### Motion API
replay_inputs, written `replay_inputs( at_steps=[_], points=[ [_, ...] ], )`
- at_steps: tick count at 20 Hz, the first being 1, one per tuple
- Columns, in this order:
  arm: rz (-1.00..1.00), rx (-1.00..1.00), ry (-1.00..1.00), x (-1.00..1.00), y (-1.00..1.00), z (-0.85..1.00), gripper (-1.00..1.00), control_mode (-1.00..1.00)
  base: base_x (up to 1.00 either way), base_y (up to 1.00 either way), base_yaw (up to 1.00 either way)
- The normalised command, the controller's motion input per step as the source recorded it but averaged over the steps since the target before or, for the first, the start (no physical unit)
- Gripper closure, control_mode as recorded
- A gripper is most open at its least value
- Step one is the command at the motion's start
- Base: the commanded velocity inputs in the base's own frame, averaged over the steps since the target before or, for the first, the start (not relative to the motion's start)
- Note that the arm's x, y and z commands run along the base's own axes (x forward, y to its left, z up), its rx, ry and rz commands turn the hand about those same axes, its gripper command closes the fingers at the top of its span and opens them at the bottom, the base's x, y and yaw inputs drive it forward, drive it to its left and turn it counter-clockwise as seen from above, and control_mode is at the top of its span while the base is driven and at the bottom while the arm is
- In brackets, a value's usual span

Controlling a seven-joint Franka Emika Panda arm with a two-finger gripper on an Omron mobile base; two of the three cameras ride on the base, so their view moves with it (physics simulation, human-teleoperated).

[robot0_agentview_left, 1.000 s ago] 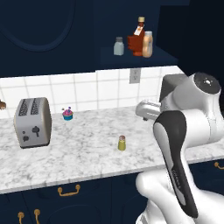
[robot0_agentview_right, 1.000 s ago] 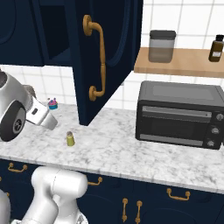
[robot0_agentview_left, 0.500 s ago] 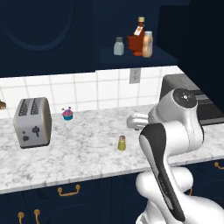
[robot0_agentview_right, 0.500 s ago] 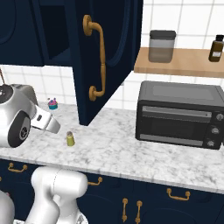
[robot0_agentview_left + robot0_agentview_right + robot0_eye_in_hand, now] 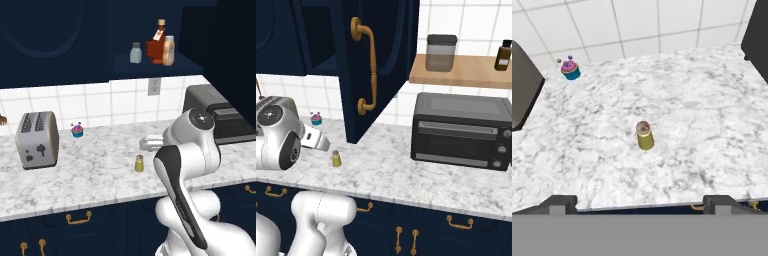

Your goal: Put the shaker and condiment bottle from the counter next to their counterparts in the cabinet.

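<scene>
White marble counter (image 5: 100, 175) with grey veins runs beneath a tiled backsplash, navy base cupboards below. Shaker (image 5: 139, 163), yellow-green with grey cap, stands upright on the counter near its front half, well apart from the other items; also seen in the right base view (image 5: 336, 159) and near centre of the hand view (image 5: 644, 135). Gripper (image 5: 640, 202) is above and in front of the shaker, fingertips (image 5: 562, 202) spread wide at either side of the lower hand view, nothing between them; released, not touching the shaker. Condiment bottle (image 5: 169, 50), peach-orange with pale cap, stands on the shelf of the navy cabinet (image 5: 150, 65), just beside the dark red leaf-shaped bottle (image 5: 156, 46); whether they touch cannot be told. Pale grey-blue shaker (image 5: 135, 53) stands on the same shelf, left of the red bottle, apart from it. Silver toaster (image 5: 36, 139) sits at the counter's left; small cupcake (image 5: 77, 130) near the backsplash between toaster and shaker. Black toaster oven (image 5: 458, 131) on the counter to the right. Cabinet door (image 5: 378, 65) stands open.
</scene>
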Motion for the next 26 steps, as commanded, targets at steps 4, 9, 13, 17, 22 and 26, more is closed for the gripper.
replay_inputs(
  at_steps=[4,9,13,17,22,26],
  points=[
    [0.01,0.00,0.00,0.43,-0.06,-0.41,-1.00,-1.00,0.00,0.00,0.00],
    [0.00,0.00,-0.01,0.43,0.00,-0.38,-1.00,-1.00,0.00,0.00,0.00],
    [0.00,0.00,0.00,0.41,0.00,-0.23,-1.00,-1.00,0.00,0.00,0.00],
    [0.01,0.00,0.00,0.30,0.00,-0.11,-1.00,-1.00,0.00,0.00,0.00],
    [0.02,0.00,0.00,0.32,0.00,-0.10,-1.00,-1.00,0.00,0.00,0.00],
    [0.01,0.00,0.00,0.24,0.00,-0.10,-1.00,-1.00,0.00,0.00,0.00]
  ],
)
